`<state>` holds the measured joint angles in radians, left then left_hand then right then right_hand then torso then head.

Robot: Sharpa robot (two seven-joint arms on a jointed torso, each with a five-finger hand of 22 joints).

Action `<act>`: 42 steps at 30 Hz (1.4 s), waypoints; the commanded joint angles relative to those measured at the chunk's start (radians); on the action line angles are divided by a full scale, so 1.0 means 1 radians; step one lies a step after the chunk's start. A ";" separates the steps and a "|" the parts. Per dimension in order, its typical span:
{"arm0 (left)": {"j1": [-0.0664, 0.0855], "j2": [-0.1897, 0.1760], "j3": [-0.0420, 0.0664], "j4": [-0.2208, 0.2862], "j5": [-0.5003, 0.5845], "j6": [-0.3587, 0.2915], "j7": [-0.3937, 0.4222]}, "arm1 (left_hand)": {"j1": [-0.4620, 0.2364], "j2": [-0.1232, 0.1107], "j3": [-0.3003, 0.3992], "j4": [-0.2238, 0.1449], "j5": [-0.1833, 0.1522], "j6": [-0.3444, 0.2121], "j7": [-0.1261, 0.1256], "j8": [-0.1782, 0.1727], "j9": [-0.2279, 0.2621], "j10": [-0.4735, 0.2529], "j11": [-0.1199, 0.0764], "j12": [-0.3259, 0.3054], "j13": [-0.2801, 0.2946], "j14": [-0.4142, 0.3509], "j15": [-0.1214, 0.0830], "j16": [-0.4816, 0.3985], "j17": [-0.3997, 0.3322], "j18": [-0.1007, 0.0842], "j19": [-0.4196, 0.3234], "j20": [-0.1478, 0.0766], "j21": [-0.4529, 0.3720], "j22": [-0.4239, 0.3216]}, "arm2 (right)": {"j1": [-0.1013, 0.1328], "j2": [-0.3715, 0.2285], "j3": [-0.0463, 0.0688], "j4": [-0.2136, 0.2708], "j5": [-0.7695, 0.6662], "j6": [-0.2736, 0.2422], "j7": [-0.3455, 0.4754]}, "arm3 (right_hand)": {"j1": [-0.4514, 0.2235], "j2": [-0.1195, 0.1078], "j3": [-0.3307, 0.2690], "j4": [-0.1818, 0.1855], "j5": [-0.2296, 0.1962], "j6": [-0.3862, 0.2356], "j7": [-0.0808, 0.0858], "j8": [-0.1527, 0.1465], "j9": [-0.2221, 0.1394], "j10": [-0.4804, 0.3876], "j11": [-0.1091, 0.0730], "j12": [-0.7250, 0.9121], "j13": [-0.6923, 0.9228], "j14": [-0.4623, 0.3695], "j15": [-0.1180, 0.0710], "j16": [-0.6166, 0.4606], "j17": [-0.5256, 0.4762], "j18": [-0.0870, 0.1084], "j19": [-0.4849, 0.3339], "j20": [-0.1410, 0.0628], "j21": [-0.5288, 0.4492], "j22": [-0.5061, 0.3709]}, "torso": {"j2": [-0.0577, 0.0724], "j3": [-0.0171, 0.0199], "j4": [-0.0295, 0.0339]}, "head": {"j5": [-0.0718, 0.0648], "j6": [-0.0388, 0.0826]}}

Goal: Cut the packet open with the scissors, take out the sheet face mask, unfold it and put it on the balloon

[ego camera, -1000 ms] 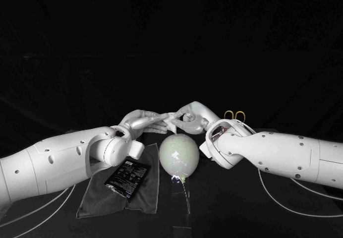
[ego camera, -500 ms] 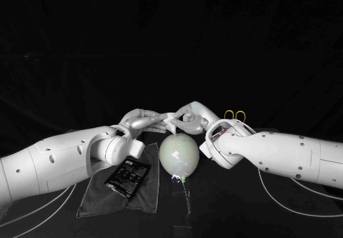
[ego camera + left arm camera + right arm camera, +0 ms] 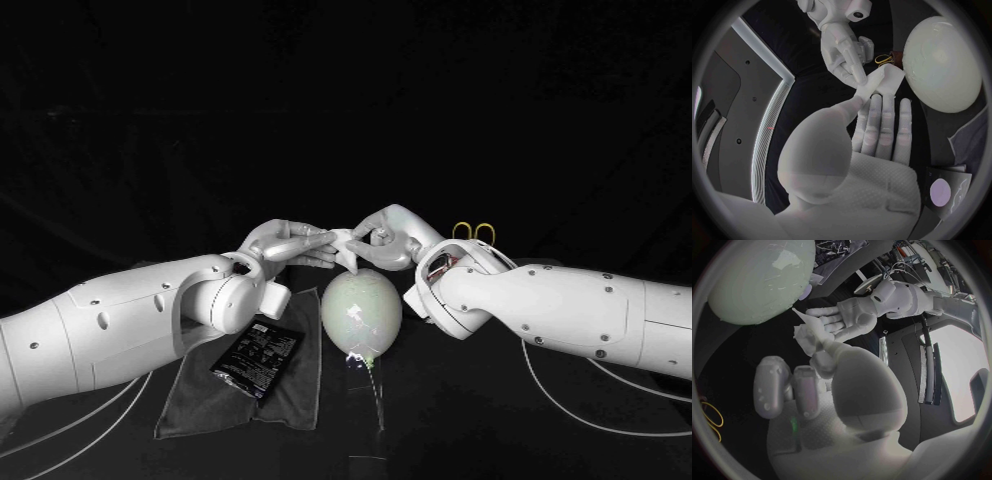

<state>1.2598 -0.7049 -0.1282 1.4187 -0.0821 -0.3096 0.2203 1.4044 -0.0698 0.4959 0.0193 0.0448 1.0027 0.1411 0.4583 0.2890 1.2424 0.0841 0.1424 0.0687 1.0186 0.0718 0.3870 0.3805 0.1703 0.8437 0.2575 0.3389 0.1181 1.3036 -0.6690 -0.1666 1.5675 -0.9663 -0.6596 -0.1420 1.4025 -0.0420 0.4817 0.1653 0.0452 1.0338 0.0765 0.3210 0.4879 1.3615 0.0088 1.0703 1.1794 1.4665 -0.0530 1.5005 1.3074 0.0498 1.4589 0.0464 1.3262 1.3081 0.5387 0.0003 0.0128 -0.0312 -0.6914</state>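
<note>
Step in hand: unfolding. Sheet face mask (image 3: pixel 343 237), a small folded white wad, is pinched between left hand (image 3: pixel 289 243) and right hand (image 3: pixel 389 230), at 12 o'clock of the balloon (image 3: pixel 361 312). Next move, as judged: draw the hands apart gently to open the folds without tearing. Packet (image 3: pixel 257 358) lies at 8 o'clock on grey cloth (image 3: pixel 296 400); its contents cannot be told, presumably emptied. Scissors (image 3: pixel 473 232) stand in a brown holder at 2 o'clock.

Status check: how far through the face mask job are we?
Done: the packet lies on the grey cloth, the scissors are in the holder beyond the right arm, and the mask is out. In hand: the left hand and right hand both pinch the folded mask beside the balloon. Left: unfold it and lay it on the bare balloon.
</note>
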 commanded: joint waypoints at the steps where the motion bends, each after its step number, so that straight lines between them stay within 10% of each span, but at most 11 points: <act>1: 0.001 -0.002 0.001 0.002 0.002 0.019 0.019 | 0.017 0.015 0.024 -0.015 0.003 -0.018 0.004 0.005 0.012 -0.002 0.012 -0.014 -0.002 -0.007 0.005 -0.011 -0.004 0.012 0.006 -0.005 -0.006 -0.001 | 0.001 -0.001 0.001 -0.002 -0.016 0.013 -0.006 | -0.001 0.007 0.013 -0.010 0.003 0.007 0.001 0.003 0.017 0.016 -0.009 0.001 0.001 0.081 -0.008 0.004 0.183 -0.001 0.014 0.002 0.005 0.198 | 0.000 0.0001 -0.0001 | 0.000 0.000; 18: 0.000 -0.005 0.001 0.000 0.006 0.043 0.006 | 0.073 0.074 0.089 -0.119 0.003 -0.055 0.051 -0.059 0.016 -0.006 0.045 -0.071 -0.002 -0.013 0.022 -0.056 -0.033 -0.029 -0.089 -0.042 0.134 0.098 | 0.001 -0.003 0.001 -0.001 -0.016 0.008 -0.005 | -0.001 0.007 0.014 -0.012 0.003 0.007 0.000 0.005 0.018 0.018 -0.009 0.003 0.003 0.081 -0.008 0.005 0.184 -0.001 0.014 0.002 0.006 0.198 | 0.000 -0.0001 0.0002 | 0.000 0.000; 30: 0.000 -0.011 0.001 -0.003 0.020 0.067 0.009 | -0.024 0.088 0.064 -0.038 0.003 -0.065 0.045 -0.061 0.033 -0.010 0.043 -0.076 -0.002 -0.014 0.029 -0.059 -0.032 -0.028 -0.112 -0.025 0.129 0.096 | 0.001 -0.006 0.001 -0.003 -0.016 0.006 -0.005 | -0.001 0.007 0.014 -0.012 0.003 0.007 0.000 0.005 0.018 0.018 -0.009 0.003 0.003 0.081 -0.008 0.005 0.184 -0.001 0.014 0.002 0.006 0.198 | 0.000 0.0000 0.0006 | -0.001 0.001; 42: 0.000 -0.012 0.001 -0.005 0.021 0.081 0.006 | -0.013 0.094 0.085 -0.042 0.003 -0.072 0.044 -0.061 0.041 -0.015 0.042 -0.078 -0.003 -0.020 0.027 -0.061 -0.031 -0.017 -0.108 -0.020 0.124 0.090 | 0.001 -0.007 0.001 -0.004 -0.017 0.004 -0.005 | -0.002 0.007 0.016 -0.013 0.003 0.007 0.000 0.006 0.018 0.017 -0.009 0.001 0.001 0.081 -0.009 0.004 0.183 -0.001 0.014 0.001 0.007 0.198 | 0.000 -0.0001 -0.0001 | -0.002 -0.001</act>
<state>1.2592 -0.7156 -0.1283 1.4152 -0.0700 -0.2464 0.2201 1.3836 0.0180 0.5761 -0.0223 0.0428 0.9352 0.1847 0.3945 0.2890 1.2338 0.1247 0.0689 0.0661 1.0041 0.1005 0.3318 0.3488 0.1535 0.7379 0.2304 0.4664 0.2089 1.3036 -0.6743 -0.1664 1.5651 -0.9709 -0.6566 -0.1462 1.3985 -0.0459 0.4831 0.1638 0.0457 1.0359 0.0784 0.3232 0.4879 1.3667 0.0036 1.0681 1.1802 1.4685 -0.0550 1.4988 1.3075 0.0448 1.4566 0.0485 1.3300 1.3080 0.5388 0.0002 0.0130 -0.0333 -0.6920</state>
